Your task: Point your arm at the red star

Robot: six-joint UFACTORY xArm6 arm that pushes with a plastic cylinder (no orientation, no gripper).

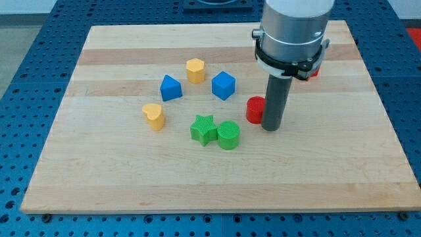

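My tip [271, 128] rests on the board right of centre. A red block [254, 110], which looks like a cylinder, sits against the rod's left side, touching it or nearly so. A second red block [314, 70] shows only as a sliver behind the arm's grey body at the view's upper right. Its shape cannot be made out, so I cannot tell which red block is the star.
Left of my tip lie a green cylinder [229, 135] and a green star [204, 129], side by side. Further left and up are a blue cube [223, 85], a yellow hexagon [195, 70], a blue block [171, 87] and a yellow heart [154, 116]. The wooden board [99, 184] lies on a blue perforated table.
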